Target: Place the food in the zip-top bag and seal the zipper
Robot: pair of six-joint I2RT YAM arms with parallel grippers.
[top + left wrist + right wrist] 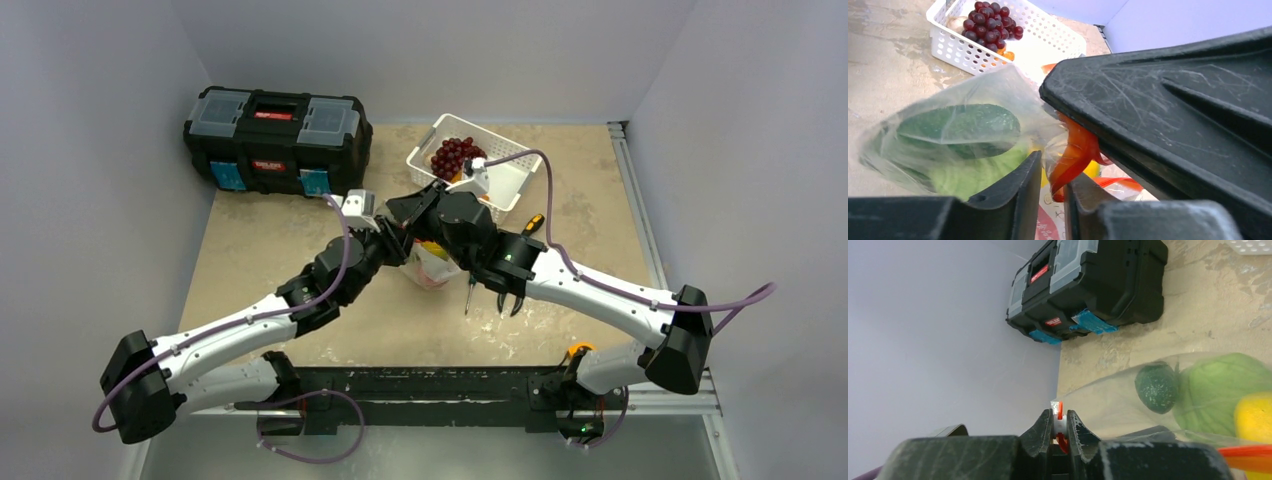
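Note:
The zip-top bag (438, 268) lies at the table's middle between both grippers. Through its clear plastic I see a dark green avocado (958, 127), a light-green cabbage (973, 175) and a yellow citrus (1091, 169). My left gripper (1053, 185) is shut on the bag's mouth, with the orange-red zipper (1073, 155) between its fingers. My right gripper (1059, 422) is shut on the white slider (1060, 426) at the end of the zipper. In the right wrist view the avocado (1156, 387), the cabbage (1223, 390) and the citrus (1253, 417) show inside the bag.
A white slotted basket (505, 180) with dark red grapes (455, 155) stands at the back, just behind the grippers. A black toolbox (275, 140) stands at the back left. Hand tools (500, 295) lie under my right forearm. Grey walls close in the table.

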